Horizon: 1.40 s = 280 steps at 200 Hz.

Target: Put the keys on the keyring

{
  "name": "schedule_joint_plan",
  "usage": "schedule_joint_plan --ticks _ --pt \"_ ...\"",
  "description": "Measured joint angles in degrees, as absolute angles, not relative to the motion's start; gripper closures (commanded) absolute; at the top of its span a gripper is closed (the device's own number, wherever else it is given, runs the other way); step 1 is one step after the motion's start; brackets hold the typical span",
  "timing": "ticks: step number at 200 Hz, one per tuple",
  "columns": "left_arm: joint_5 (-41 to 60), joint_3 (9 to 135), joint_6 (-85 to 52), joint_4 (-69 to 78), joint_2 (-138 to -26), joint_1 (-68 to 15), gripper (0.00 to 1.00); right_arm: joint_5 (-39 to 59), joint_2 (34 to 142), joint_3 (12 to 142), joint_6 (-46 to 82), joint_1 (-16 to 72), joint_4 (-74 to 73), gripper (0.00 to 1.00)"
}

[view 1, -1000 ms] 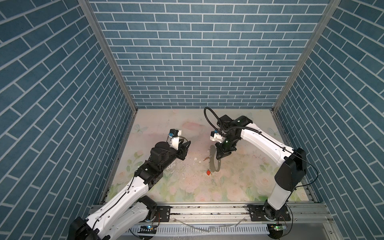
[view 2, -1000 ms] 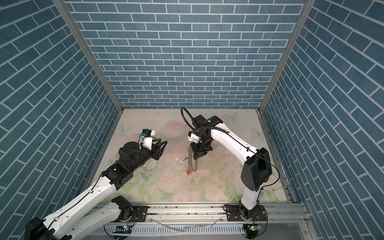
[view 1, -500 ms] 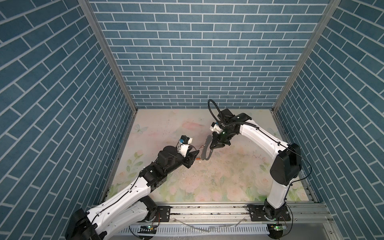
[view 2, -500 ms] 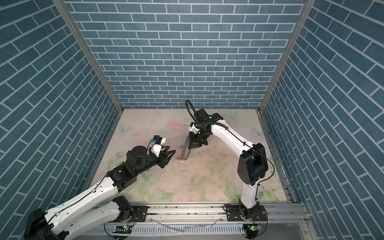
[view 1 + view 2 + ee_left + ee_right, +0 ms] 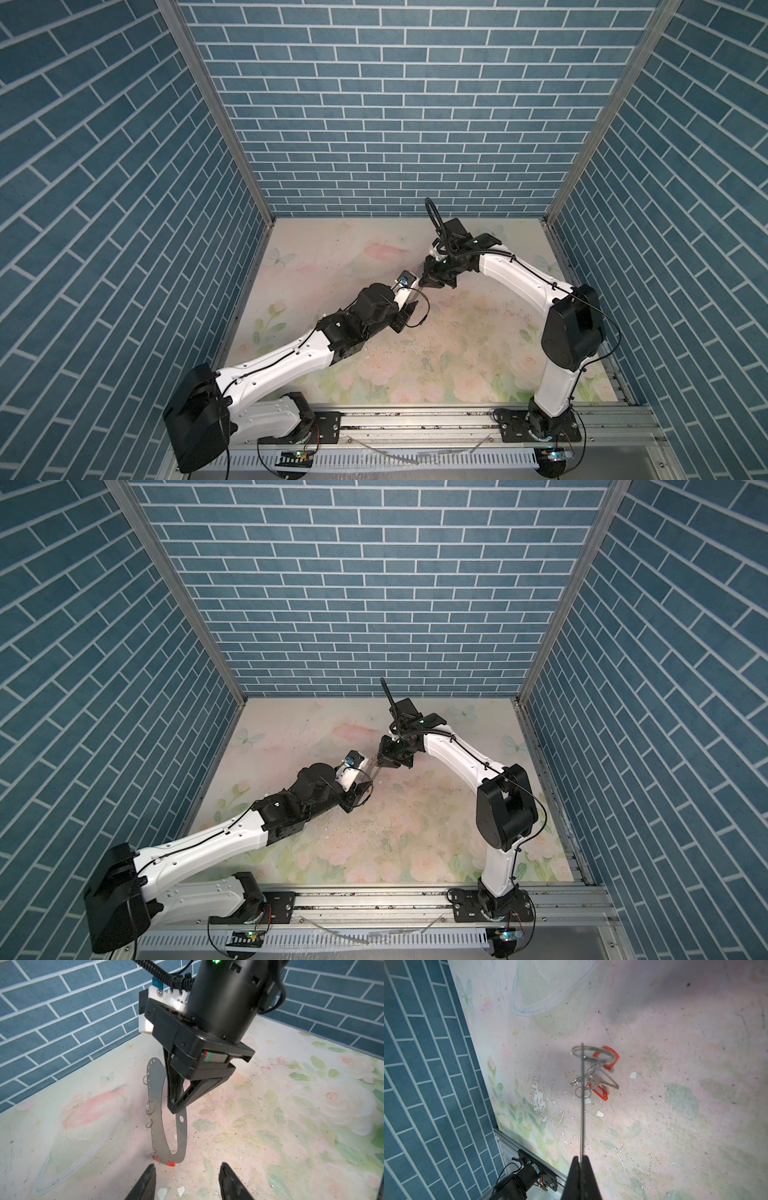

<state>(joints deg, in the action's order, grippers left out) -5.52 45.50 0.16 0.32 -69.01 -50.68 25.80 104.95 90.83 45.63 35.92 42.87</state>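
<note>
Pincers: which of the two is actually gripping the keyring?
The right pincer, shut on the thin flat band of the keyring. The left pincer stands open nearby, holding nothing.

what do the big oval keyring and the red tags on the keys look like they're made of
keyring: looks like thin sheet metal with a dull silver-grey finish. It is a flat band with punched holes, and shows only as a hairline edge-on in the right wrist view.
red tags: probably moulded plastic, smooth and slightly glossy orange-red with rounded edges, though the look alone does not settle it.
</note>
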Motion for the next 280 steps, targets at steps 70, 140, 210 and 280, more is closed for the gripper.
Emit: schedule_joint_plan --ticks 70,140,210,280 --pt "-7.94 48.88 3.68 1.19 -77.84 -50.68 0.50 24.53 100.92 89.21 49.23 35.88 38.79 1.00" --pt "-13.61 49.93 5.58 4.54 -82.13 -50.83 0.61 24.43 98.39 84.95 51.86 35.57 36.29 1.00" --pt "-14.50 50.92 7.88 8.25 -84.01 -50.89 0.61 24.12 96.42 82.59 54.52 34.74 32.97 1.00" --pt "-17.52 51.09 10.15 13.50 -86.96 -51.40 0.69 21.87 92.64 76.14 62.65 34.06 26.55 1.00"
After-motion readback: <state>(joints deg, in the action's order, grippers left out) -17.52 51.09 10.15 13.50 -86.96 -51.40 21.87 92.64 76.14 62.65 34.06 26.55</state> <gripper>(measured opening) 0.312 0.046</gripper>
